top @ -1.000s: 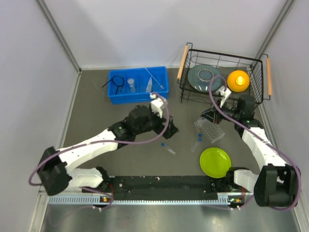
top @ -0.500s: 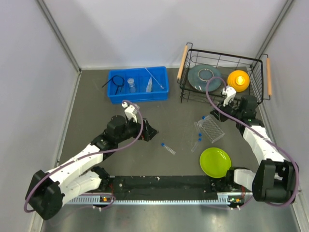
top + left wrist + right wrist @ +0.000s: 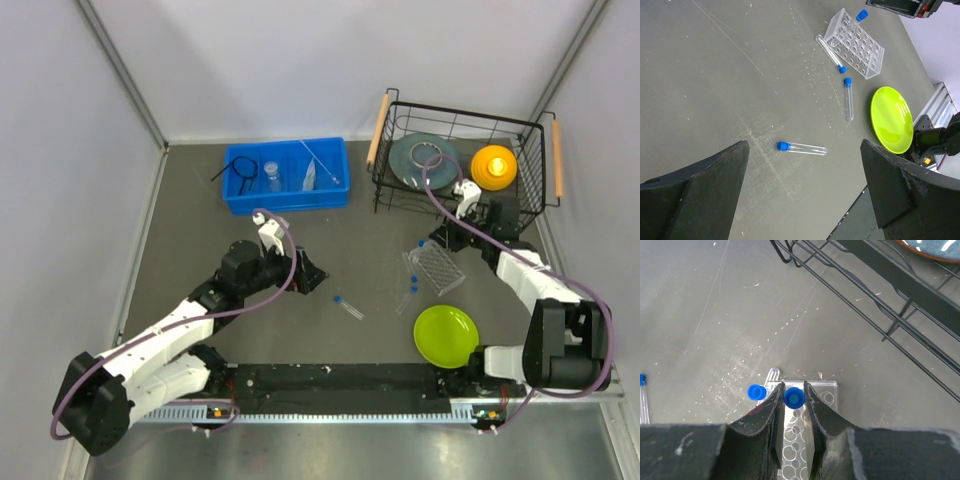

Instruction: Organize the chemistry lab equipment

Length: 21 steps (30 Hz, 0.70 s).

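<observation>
We see the right gripper (image 3: pixel 793 387) clamped on a thin clear tube with a blue cap (image 3: pixel 794 398), end-on in the middle of the right wrist view. The clear perforated tube rack (image 3: pixel 826 391) lies directly below it. We judge that the tube's long axis points down at the holes, so the move needs only a straight descent. The left gripper (image 3: pixel 803 146) has its jaws wide apart and holds nothing. A second blue-capped tube (image 3: pixel 802 148) lies flat on the grey table (image 3: pixel 715 75), lower centre of the left wrist view, its cap to the left.
</observation>
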### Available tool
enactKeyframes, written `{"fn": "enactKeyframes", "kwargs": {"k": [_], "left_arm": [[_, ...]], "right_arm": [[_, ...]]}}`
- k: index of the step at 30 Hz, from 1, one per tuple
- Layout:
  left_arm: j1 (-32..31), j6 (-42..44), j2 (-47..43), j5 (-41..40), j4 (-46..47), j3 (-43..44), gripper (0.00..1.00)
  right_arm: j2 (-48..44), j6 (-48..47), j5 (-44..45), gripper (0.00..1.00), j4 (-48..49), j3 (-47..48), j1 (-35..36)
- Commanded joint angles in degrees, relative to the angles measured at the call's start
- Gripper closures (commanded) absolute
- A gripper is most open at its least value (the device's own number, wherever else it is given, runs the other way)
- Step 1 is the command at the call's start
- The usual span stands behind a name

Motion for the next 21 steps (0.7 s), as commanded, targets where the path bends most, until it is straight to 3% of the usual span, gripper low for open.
{"fn": "enactKeyframes", "kwargs": {"k": [1,21], "left_arm": [[0.2,-0.5,-0.5,0.9,3.8,-0.5,0.01],[0.2,-0.8,-0.6,1.2,3.9,-0.9,0.01]], "right_arm": [[1.1,0.1,-0.1,0.82,2.6,1.4,1.9],[4.5,-1.1,0.5,0.80,1.8,1.8,3.2]]}}
